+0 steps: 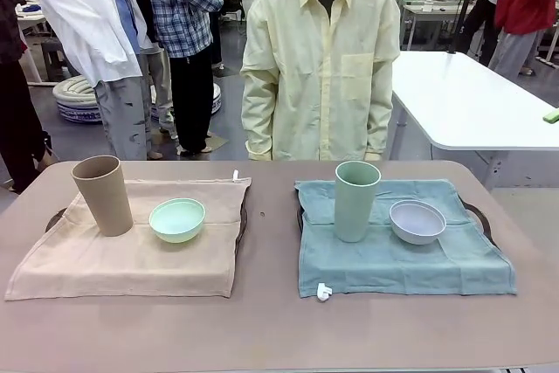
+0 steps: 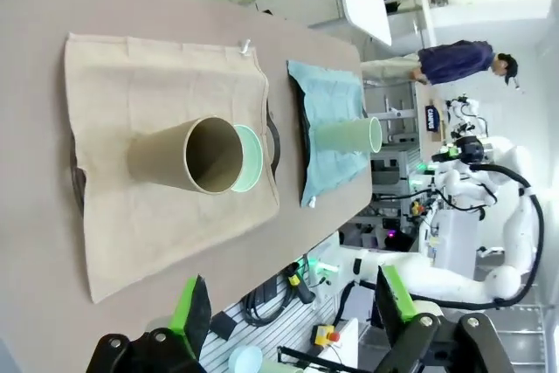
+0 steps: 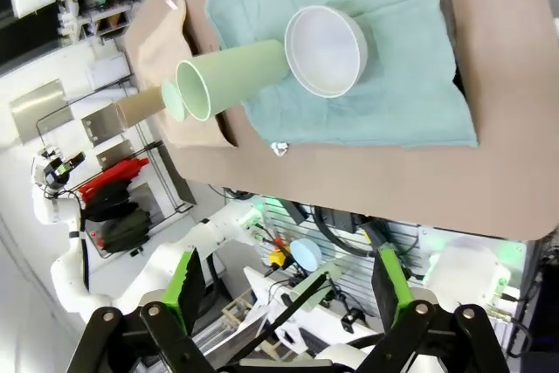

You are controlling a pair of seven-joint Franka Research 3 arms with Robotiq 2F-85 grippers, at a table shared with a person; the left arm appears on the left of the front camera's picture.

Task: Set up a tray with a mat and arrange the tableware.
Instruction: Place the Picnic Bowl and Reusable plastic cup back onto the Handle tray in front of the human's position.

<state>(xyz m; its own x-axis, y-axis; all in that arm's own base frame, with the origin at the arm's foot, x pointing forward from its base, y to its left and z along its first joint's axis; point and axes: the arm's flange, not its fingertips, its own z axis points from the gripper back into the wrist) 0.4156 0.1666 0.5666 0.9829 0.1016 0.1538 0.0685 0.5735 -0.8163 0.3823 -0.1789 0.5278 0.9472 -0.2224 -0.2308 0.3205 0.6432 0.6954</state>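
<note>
1. Tableware already laid out: tan cup (image 1: 102,194) and mint bowl (image 1: 177,219) side by side on the beige mat (image 1: 131,259); pale green cup (image 1: 355,200) and greyish white bowl (image 1: 417,221) side by side on the teal mat (image 1: 402,259). Dark tray edges (image 1: 479,216) just peeking out beneath both mats.
2. Left gripper (image 2: 293,307) held above the table, fingers spread apart, nothing between them. Right gripper (image 3: 284,290) likewise raised, jaws wide, empty.
3. Probably little left beyond tidying. For any nudge of a cup: approach from above, straddle the rim squarely, close gently; tall and likely to tip.
4. Worth avoiding any drag on the cloth, since both mats lie loose and wrinkled.
5. Person (image 1: 319,58) standing at the far edge, hands out of sight; best to keep movements slow.
</note>
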